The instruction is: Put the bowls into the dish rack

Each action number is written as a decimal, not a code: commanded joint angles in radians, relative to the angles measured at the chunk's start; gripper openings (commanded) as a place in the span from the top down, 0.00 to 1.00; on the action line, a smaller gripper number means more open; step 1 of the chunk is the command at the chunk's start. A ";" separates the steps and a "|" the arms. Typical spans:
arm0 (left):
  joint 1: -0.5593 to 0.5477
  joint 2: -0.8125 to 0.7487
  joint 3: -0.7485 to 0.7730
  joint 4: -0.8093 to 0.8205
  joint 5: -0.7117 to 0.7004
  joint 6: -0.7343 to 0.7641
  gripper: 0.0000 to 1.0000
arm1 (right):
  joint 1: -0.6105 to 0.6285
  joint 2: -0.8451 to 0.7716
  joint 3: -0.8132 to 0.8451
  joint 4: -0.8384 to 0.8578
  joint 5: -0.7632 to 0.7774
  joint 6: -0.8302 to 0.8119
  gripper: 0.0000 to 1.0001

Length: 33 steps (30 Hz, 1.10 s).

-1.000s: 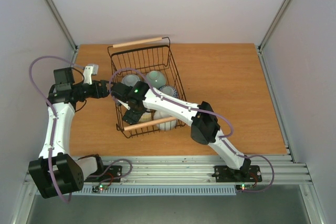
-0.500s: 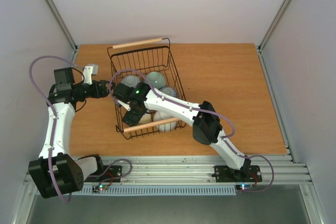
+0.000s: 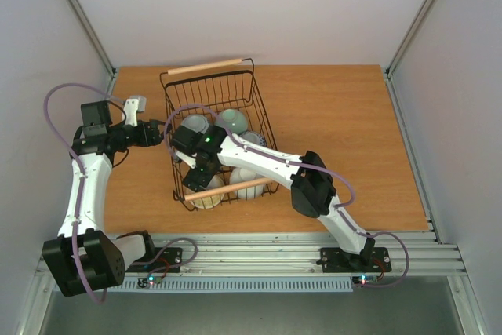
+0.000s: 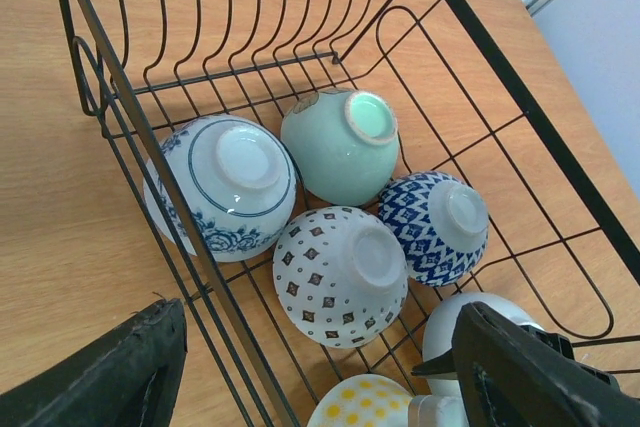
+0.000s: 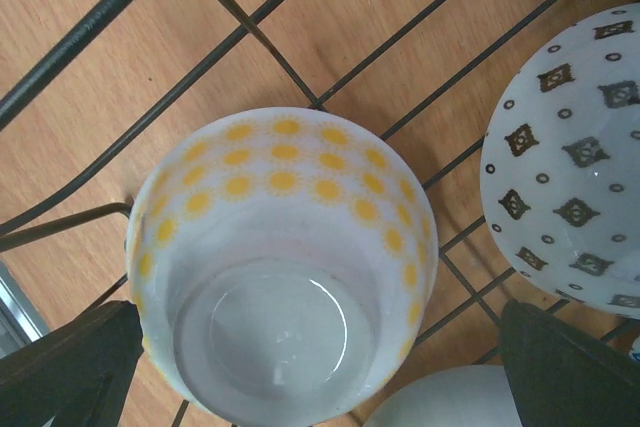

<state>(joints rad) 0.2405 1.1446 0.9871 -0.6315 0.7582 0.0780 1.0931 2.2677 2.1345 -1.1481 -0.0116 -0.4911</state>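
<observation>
The black wire dish rack [image 3: 204, 66] with wooden rod handles stands left of the table's middle. Several bowls lie upside down in it: blue floral [image 4: 225, 187], mint green [image 4: 340, 142], blue diamond [image 4: 435, 227], red-diamond white [image 4: 340, 277] and a plain white one [image 4: 470, 332]. My right gripper [image 3: 201, 172] is open inside the rack's near end, just above the yellow-dotted cream bowl [image 5: 285, 267], which rests upside down on the rack floor [image 5: 90, 22] between its fingers. My left gripper [image 3: 159, 132] is open and empty at the rack's left rim, whose wire wall [image 4: 200, 267] is below its fingers.
The wooden table [image 3: 337, 131] extends to the right of the rack. Grey walls close in the left, back and right sides. A ribbed metal rail [image 3: 274, 245] runs along the near edge by the arm bases.
The right gripper has moved a little toward the rack's near end with the yellow-dotted bowl, which now shows by the rack's near handle. The rack has shifted slightly. The left arm has barely moved.
</observation>
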 commanded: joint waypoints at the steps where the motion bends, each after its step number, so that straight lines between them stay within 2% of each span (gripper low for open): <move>1: 0.002 -0.025 -0.001 0.035 -0.008 -0.005 0.26 | 0.031 -0.055 -0.032 0.007 -0.037 0.001 0.01; 9: 0.003 -0.027 -0.001 0.035 -0.026 -0.008 0.27 | 0.011 -0.219 -0.192 0.183 0.046 0.072 0.01; 20: 0.006 -0.031 -0.002 0.036 -0.031 -0.012 0.27 | -0.110 -0.600 -0.524 0.408 0.140 0.208 0.01; 33: 0.011 -0.027 0.000 0.037 -0.050 -0.020 0.27 | -0.369 -1.003 -0.887 0.425 0.251 0.375 0.01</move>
<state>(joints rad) 0.2432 1.1355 0.9871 -0.6312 0.7242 0.0700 0.7959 1.3506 1.3041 -0.7238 0.1608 -0.2039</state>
